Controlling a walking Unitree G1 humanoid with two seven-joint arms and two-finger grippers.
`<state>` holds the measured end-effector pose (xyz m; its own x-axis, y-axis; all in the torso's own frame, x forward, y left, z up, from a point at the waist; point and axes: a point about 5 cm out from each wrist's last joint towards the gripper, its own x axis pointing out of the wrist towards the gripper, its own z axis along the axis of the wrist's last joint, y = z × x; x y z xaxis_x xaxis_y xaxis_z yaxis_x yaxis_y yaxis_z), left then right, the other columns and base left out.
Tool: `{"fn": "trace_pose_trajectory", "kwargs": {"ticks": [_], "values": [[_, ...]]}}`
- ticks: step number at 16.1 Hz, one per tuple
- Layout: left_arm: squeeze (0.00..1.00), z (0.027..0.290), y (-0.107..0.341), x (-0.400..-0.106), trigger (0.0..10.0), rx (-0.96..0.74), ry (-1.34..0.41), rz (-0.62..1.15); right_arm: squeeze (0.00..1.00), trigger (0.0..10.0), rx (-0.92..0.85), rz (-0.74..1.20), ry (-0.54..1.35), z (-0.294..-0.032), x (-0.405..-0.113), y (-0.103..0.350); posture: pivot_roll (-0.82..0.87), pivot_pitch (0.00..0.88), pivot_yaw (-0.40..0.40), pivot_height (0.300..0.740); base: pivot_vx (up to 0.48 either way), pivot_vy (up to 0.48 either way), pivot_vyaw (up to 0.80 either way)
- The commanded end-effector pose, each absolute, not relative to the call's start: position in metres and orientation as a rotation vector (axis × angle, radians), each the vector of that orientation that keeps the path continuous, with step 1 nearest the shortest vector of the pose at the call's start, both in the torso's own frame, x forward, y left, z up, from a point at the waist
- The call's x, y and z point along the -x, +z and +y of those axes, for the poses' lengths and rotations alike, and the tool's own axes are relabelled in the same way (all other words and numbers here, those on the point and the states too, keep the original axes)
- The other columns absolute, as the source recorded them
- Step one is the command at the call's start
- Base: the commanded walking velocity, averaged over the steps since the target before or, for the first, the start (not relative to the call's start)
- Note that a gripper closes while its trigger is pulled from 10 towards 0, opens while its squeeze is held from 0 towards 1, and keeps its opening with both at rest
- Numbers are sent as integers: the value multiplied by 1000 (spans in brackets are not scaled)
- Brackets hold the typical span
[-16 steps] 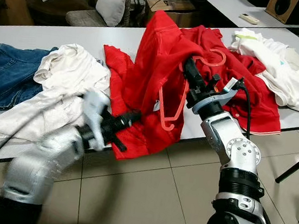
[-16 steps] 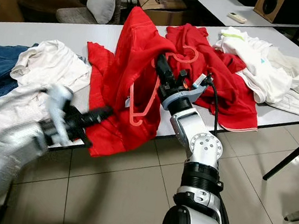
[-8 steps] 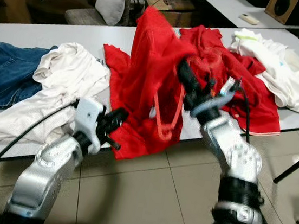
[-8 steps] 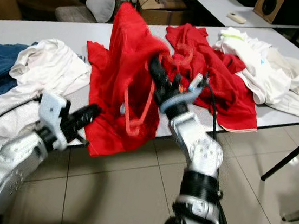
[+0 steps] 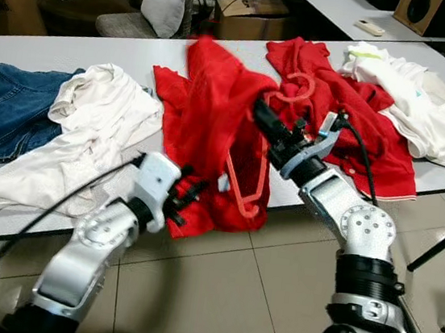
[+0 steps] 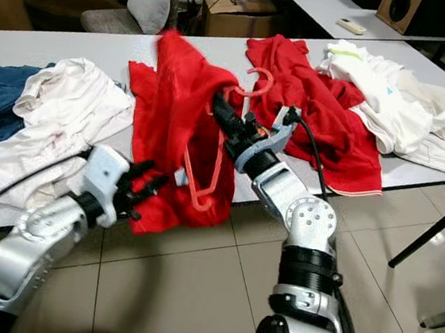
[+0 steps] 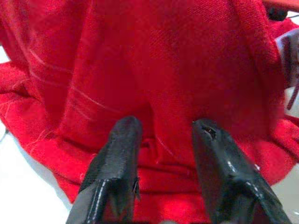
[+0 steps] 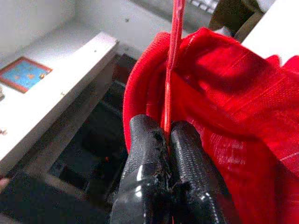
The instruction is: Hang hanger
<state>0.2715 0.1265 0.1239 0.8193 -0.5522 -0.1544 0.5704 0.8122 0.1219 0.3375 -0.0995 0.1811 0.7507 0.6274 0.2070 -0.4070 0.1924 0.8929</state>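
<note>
Your right gripper [image 8: 166,135] pinches the hanger [image 5: 249,182] inside the red shirt [image 5: 211,124] at the desk's front edge; left gripper [image 7: 163,135], jaws spread, readies to tug its hem.

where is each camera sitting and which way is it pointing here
Left eye view: on the head, looking forward and down at the table; both silver arms show.
Right eye view: the same scene from beside it.
Left wrist view: along the open left tool, reaching at the red shirt.
Right wrist view: along the right tool, shut on the red hanger.
Shared: the red shirt appears in all four.
</note>
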Motion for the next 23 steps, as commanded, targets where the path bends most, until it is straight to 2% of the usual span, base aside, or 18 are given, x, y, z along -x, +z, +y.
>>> {"fn": "trace_pose_trajectory", "kwargs": {"ticks": [1, 4, 7, 8, 9, 10, 11, 12, 13, 15, 17, 20, 23], "values": [[1000, 117, 129, -275, 10000, -187, -613, 86, 0, 10000, -1176, 144, 836, -106, -334, 199, -69, 0, 6, 740, 0, 0, 0], [1000, 107, 134, -276, 10000, -138, -574, 65, 0, 10000, -1215, 149, 913, -116, -329, 195, -75, 0, -2, 740, 0, 0, 0], [1000, 106, 136, -278, 10000, 94, -486, 70, 0, 10000, -1215, 156, 917, -120, -330, 191, -88, 0, 7, 740, 0, 0, 0], [1000, 105, 137, -276, 10000, 112, -513, 63, 0, 10000, -1216, 151, 916, -121, -330, 192, -88, 0, 7, 740, 0, 0, 0], [753, 109, 138, -273, 10000, 170, -552, 49, 0, 10000, -1232, 133, 919, -123, -330, 195, -89, 0, 5, 740, 0, 0, 0], [635, 118, 136, -271, 10000, 173, -562, 47, 0, 10000, -1235, 128, 922, -124, -330, 196, -90, 0, 3, 740, 0, 0, 0], [914, 137, 131, -265, 10000, 163, -600, 69, 0, 10000, -1234, 124, 931, -125, -331, 198, -83, 0, -6, 740, 0, 0, 0], [1000, 144, 128, -257, 10000, 141, -680, 112, 0, 10000, -1234, 124, 934, -126, -333, 199, -78, 0, -13, 740, 0, 0, 0], [1000, 144, 127, -252, 10000, 128, -745, 139, 0, 10000, -1235, 124, 934, -127, -334, 199, -77, 0, -14, 740, 0, 0, 0], [1000, 137, 137, -241, 10000, 229, -838, 125, 0, 10000, -1241, 123, 939, -124, -336, 201, -73, 0, -19, 740, 0, 0, 0], [1000, 128, 138, -240, 10000, 235, -868, 121, 0, 10000, -1260, 110, 936, -125, -337, 203, -74, 0, -20, 740, 0, 0, 0], [1000, 115, 134, -247, 10000, 151, -827, 154, 0, 10000, -1287, 90, 921, -126, -340, 206, -75, 0, -18, 740, 0, 0, 0], [1000, 104, 137, -245, 10000, 166, -843, 170, 0, 10000, -1305, 79, 904, -123, -344, 209, -75, 0, -15, 740, 0, 0, 0]]}}
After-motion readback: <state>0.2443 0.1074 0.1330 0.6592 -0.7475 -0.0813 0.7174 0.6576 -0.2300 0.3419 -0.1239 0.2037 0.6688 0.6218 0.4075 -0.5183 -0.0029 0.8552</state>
